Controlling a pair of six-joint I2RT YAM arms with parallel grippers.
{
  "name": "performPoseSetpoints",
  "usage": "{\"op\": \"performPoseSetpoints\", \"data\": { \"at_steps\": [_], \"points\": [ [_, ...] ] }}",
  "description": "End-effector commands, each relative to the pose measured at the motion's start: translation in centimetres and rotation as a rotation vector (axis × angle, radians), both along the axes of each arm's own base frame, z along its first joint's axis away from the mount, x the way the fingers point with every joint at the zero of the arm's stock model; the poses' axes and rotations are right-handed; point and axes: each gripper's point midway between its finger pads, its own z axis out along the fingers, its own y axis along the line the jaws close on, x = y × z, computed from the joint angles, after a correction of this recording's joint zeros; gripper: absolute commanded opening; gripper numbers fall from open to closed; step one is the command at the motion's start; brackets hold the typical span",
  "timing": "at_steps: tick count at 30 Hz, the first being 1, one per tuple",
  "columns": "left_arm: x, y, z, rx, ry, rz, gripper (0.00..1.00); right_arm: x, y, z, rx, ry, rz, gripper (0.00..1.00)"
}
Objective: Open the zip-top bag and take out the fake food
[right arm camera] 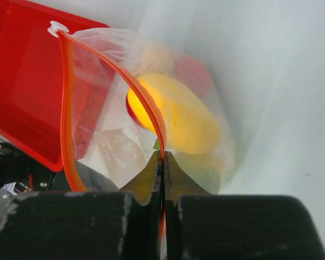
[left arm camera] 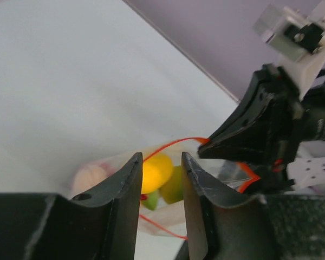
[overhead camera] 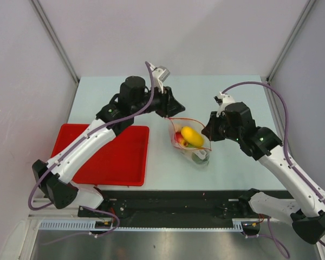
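The zip-top bag is clear with a red zip strip, and its mouth is spread open at the table's middle. Inside lies the fake food: a yellow oval, a red ball, a green piece and a whitish-beige piece. My right gripper is shut on the right side of the zip strip. My left gripper is at the mouth's far left corner. Its jaws stand apart, with the yellow oval and the strip showing through the gap.
A flat red tray lies left of the bag, under the left arm; it also shows in the right wrist view. Grey walls close in the table at the back and sides. A black rail runs along the near edge.
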Motion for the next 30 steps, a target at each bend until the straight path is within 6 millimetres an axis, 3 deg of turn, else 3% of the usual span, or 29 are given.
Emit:
{"op": "performPoseSetpoints", "data": {
  "at_steps": [1,6,11,17,23,24,30],
  "points": [
    [-4.4,-1.7,0.7,-0.113,0.221,0.013,0.38,0.0,2.2,2.7,0.097,-0.045,-0.014,0.00],
    [-6.7,-3.1,-3.1,-0.032,0.320,0.067,0.38,-0.6,3.0,2.3,0.094,-0.028,-0.047,0.00],
    [-6.1,-1.6,-6.3,0.083,0.383,0.271,0.38,-1.1,2.6,2.0,0.081,-0.017,-0.086,0.00],
    [-6.8,-1.0,-9.0,0.097,0.445,0.340,0.49,-1.3,3.0,2.3,0.106,-0.013,-0.089,0.00],
    [-4.9,-2.0,-10.8,0.175,0.409,0.377,0.55,-1.3,2.8,2.1,0.103,-0.005,-0.113,0.00],
    [-4.3,-1.5,-11.8,0.221,0.404,0.412,0.59,-1.3,2.9,2.1,0.105,-0.004,-0.112,0.00],
    [-3.0,-1.3,-12.3,0.278,0.345,0.440,0.75,-1.3,2.7,2.0,0.098,-0.006,-0.118,0.00]
  ]
}}
